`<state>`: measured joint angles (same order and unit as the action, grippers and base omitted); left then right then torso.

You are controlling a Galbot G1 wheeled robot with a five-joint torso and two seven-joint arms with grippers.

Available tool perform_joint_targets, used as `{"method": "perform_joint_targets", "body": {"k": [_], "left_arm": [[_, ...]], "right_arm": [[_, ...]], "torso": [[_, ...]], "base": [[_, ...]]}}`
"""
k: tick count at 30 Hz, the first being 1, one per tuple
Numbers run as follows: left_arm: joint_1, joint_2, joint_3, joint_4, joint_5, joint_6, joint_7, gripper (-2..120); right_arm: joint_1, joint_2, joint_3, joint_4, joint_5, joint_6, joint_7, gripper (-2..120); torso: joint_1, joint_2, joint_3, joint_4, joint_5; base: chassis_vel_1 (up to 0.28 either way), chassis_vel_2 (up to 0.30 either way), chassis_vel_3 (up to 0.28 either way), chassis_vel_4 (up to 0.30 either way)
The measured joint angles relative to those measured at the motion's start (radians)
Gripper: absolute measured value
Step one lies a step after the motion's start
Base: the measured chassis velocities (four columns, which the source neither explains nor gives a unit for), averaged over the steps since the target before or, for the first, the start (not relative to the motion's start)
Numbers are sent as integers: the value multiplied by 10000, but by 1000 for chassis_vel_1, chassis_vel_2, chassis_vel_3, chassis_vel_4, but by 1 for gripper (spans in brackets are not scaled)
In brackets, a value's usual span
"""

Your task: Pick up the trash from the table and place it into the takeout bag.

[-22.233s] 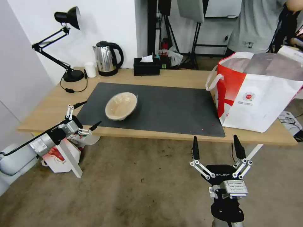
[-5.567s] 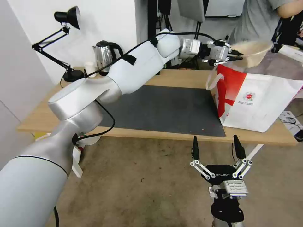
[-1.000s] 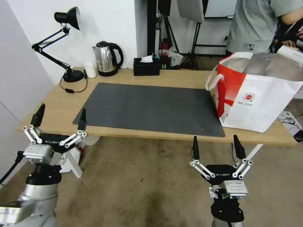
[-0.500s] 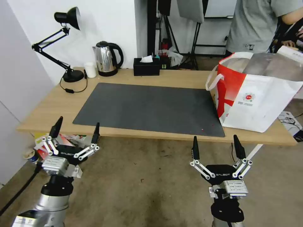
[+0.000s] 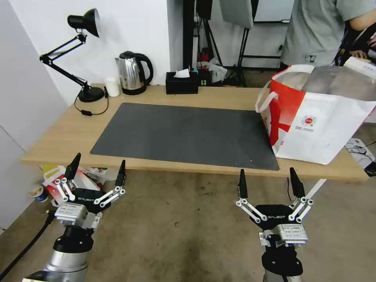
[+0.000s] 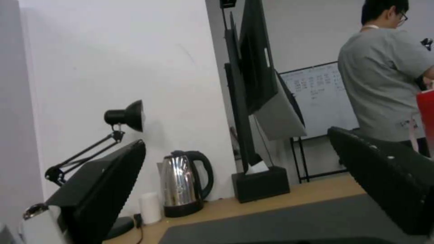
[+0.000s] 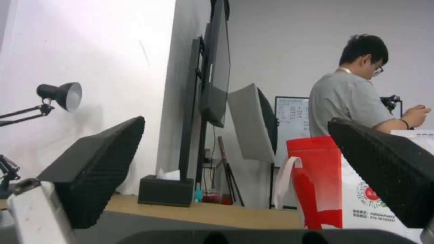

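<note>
The takeout bag (image 5: 321,117), white with a red side panel and silver lining, stands open at the right end of the table (image 5: 58,133); it also appears in the right wrist view (image 7: 334,189). No trash shows on the table or its dark grey mat (image 5: 188,133). My left gripper (image 5: 98,166) hangs open in front of the table's front left edge, fingers up and holding nothing. My right gripper (image 5: 267,182) hangs open in front of the table's right part, also holding nothing. The left wrist view shows black fingers (image 6: 99,189) spread wide; in the right wrist view, fingers (image 7: 95,162) are likewise apart.
Along the table's back edge stand a black desk lamp (image 5: 84,51), a small white cup (image 5: 112,86), a steel kettle (image 5: 132,73) and a black tissue box (image 5: 181,83). Packaging (image 5: 80,178) lies on the floor under the left end. A person in grey stands behind the bag.
Over the last second my left gripper has drawn back slightly from the table's front left edge, shifting right. The tan bowl seen on the mat earlier is gone from the table.
</note>
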<state>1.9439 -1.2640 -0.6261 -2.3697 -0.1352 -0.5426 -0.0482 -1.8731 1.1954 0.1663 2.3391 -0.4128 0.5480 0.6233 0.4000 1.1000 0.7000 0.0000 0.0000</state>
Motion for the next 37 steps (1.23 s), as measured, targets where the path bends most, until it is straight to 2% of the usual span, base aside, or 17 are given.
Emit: {"method": "perform_joint_targets", "body": {"k": [15, 37], "left_arm": [[9, -175, 383, 579, 105, -440, -40, 100], [10, -316, 595, 769, 154, -740, -90, 100]], "right_arm": [[0, 0, 0, 0, 0, 0, 0, 100], [0, 0, 0, 0, 0, 0, 0, 100]], "torso": [[0, 0, 0, 0, 0], [0, 0, 0, 0, 0]], "base": [[0, 0, 0, 0], [0, 0, 0, 0]]}}
